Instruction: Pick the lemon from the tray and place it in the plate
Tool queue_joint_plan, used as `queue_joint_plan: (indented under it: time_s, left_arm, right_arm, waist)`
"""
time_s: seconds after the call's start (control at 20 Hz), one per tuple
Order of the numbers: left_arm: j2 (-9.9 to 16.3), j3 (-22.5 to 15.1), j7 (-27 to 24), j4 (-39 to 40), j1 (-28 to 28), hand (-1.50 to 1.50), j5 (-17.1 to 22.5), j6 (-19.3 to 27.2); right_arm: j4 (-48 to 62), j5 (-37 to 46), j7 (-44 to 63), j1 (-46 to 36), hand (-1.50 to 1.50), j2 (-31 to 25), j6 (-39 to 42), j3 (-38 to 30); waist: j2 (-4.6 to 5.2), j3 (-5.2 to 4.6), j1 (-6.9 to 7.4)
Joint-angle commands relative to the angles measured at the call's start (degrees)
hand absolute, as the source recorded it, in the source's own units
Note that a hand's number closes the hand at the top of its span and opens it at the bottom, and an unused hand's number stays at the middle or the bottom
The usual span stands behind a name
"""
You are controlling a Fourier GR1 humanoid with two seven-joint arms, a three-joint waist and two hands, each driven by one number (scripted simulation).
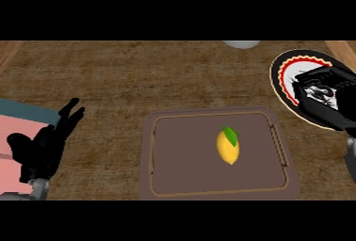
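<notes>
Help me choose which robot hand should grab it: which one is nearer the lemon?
Right. The right robot hand is above the plate, up and right of the lemon on the tray. The left robot hand rests farther off, at the view's left edge.

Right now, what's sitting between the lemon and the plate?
In the head view, only the tray's right rim and a strip of bare counter separate the lemon from the plate. The right hand hangs over the plate.

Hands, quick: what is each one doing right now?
Left hand: open, holding nothing, resting at the left edge.
Right hand: over the plate; fingers cannot be told.
</notes>
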Motion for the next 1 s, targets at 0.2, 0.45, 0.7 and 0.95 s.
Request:
queue_joint_plan:
  time_s: [0.2, 0.45, 0.7, 0.95]
  left_arm:
    - [-6.54, -3.09, 4.10, 6.11, 1.73, 0.00, 5.81, -5.01]
    - [-9.69, -2.79, 0.36, 9.98, 2.40, 0.00, 4.16, -6.14]
    - [-8.84, -4.40, 1.84, 6.83, 3.67, 0.00, 2.19, -4.01]
    - [-9.45, -2.65, 4.50, 9.55, -1.53, 0.00, 3.30, -5.18]
  right_arm:
    - [1.78, -0.73, -13.23, 4.41, -1.50, 4.48, -2.66, -4.63]
    - [-5.63, -0.91, -6.56, 6.52, -1.50, -3.34, 4.14, -6.92]
    - [-8.24, 6.42, 3.14, 7.49, -1.50, -13.46, 12.94, 1.96]
    - [-14.55, 6.91, 15.21, 2.84, -1.50, -16.93, 18.86, 5.69]
  waist:
    - [0.47, -0.71, 0.48]
    - [0.22, -0.79, 0.51]
    - [0.11, -0.93, 0.78]
    - [0.29, -0.86, 0.73]
